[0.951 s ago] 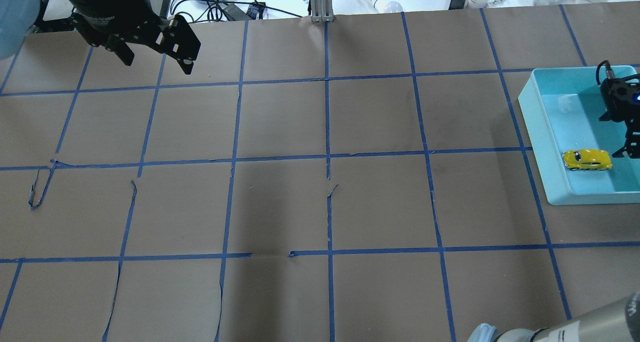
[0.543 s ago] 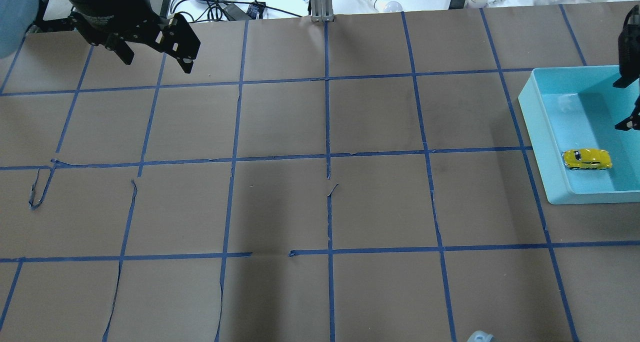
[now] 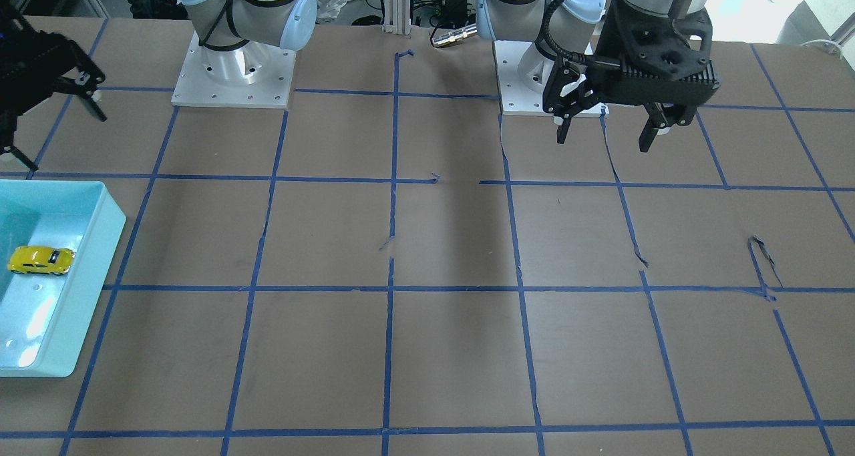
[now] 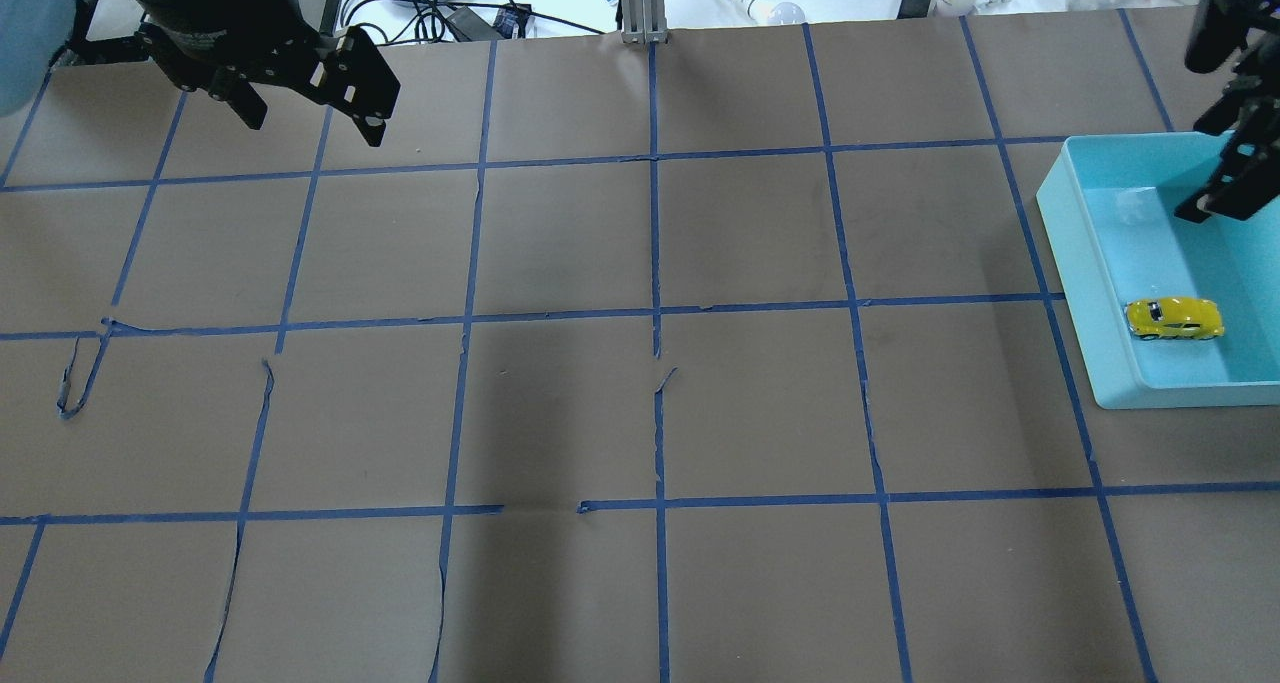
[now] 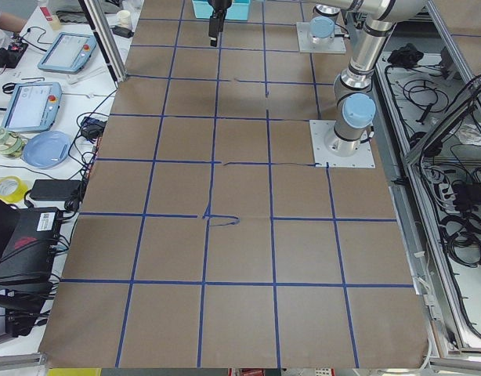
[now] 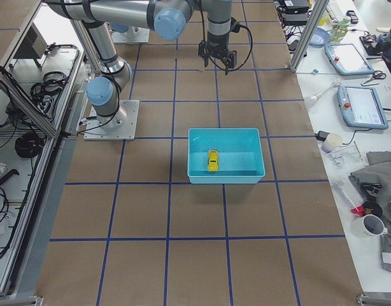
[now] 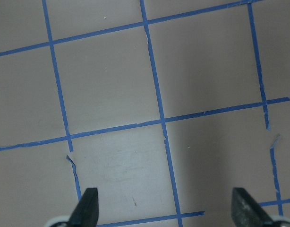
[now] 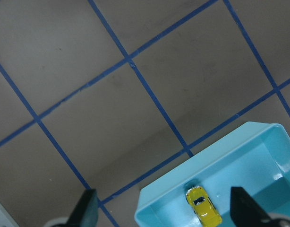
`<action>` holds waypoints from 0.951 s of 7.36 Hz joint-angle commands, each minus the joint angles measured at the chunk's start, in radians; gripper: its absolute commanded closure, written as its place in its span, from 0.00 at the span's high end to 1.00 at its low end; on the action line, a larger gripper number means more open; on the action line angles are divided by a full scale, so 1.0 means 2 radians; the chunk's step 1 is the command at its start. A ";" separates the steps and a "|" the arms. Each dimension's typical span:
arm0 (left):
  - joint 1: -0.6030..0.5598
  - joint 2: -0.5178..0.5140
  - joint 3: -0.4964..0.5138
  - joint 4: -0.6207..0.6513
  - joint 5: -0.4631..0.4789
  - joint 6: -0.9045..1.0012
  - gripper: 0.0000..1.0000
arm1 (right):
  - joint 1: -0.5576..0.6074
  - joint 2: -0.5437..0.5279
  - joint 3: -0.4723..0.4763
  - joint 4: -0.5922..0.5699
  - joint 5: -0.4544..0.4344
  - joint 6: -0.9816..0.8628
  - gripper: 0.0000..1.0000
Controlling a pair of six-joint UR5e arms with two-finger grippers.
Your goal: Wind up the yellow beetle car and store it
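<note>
The yellow beetle car [image 4: 1174, 319] lies inside the turquoise bin [image 4: 1080, 273], which stands at the right end of the table [image 4: 640, 413]. The car rests on the floor of the bin with its roof up, in the half nearer to the robot and close to the wall that faces the middle of the table. Nothing touches it. The right gripper [image 4: 1205, 208] hangs in the air high up near the bin, well apart from the car. In the right wrist view its fingers [image 8: 86, 210] are spread wide with nothing between them, so it is released. The left gripper [image 4: 315, 133] hovers above the far left part of the table, over the brown paper with the blue tape lines [image 4: 655, 263]. It too is spread wide and grasps nothing.
</note>
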 commanded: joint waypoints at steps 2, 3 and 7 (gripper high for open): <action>0.000 0.000 -0.001 0.000 0.002 0.000 1.00 | 0.110 0.007 -0.028 0.026 -0.003 0.316 1.00; 0.001 0.000 -0.001 0.000 0.001 0.000 1.00 | 0.127 0.018 -0.028 0.024 -0.004 0.394 1.00; 0.005 -0.001 0.001 0.000 -0.022 0.000 1.00 | 0.132 0.030 -0.024 -0.010 -0.005 0.548 1.00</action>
